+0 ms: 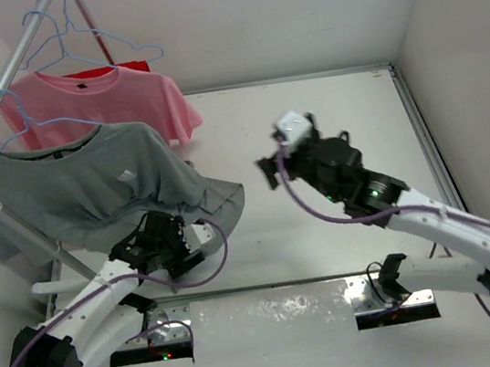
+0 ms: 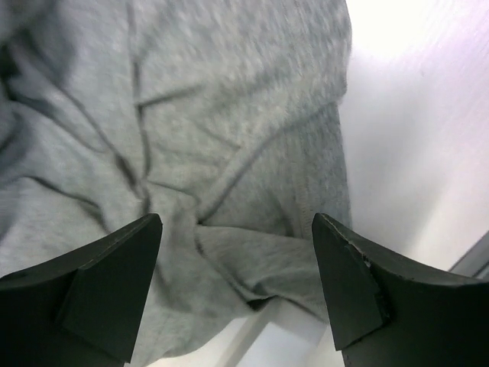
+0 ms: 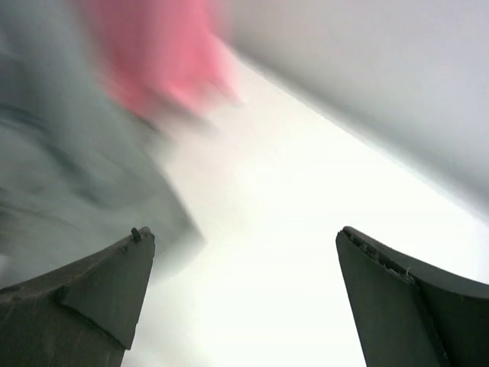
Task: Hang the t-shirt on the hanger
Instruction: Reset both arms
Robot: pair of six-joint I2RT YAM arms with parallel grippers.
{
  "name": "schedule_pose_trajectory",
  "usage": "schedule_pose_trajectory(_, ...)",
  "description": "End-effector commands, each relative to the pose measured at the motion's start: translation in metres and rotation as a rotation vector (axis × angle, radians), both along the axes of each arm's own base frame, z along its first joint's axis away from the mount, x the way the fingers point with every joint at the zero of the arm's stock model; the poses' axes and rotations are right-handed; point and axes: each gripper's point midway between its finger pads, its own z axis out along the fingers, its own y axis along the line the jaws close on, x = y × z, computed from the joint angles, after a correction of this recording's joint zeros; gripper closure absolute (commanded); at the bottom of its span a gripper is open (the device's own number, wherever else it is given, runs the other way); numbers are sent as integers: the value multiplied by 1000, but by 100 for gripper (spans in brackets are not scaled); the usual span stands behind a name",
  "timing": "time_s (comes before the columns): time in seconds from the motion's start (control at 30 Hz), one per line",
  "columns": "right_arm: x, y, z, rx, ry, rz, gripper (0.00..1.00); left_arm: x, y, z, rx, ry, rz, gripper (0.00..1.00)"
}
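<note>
At left in the top view, the t-shirt (image 1: pixel 79 185) hangs on the hanger (image 1: pixel 23 117), hem trailing onto the desk (image 1: pixel 309 118), which likely explains why the left gripper (image 2: pixel 237 229) and right gripper (image 3: pixel 244 237) stand spread and empty.

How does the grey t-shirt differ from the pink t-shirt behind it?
The grey short-sleeved t-shirt shows a small white chest logo; the pink short-sleeved t-shirt shows none. The grey one's hem bunches onto the white table; the pink one hangs farther back. Both have dark neck labels.
</note>
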Motion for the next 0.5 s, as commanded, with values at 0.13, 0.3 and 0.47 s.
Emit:
schedule_pose_trajectory(0.13, -19, -225, -215, -70, 354, -741, 1, 31, -9, 12, -74, -144, 111, 21)
schedule_pose_trajectory(0.3, -35, -249, -260, -100, 390, -807, 1, 32, -14, 20, -113, -158, 110, 20)
schedule_pose_trajectory(0.47, -36, -255, -262, 28, 399, -905, 1, 28, -16, 17, -112, -133, 88, 19)
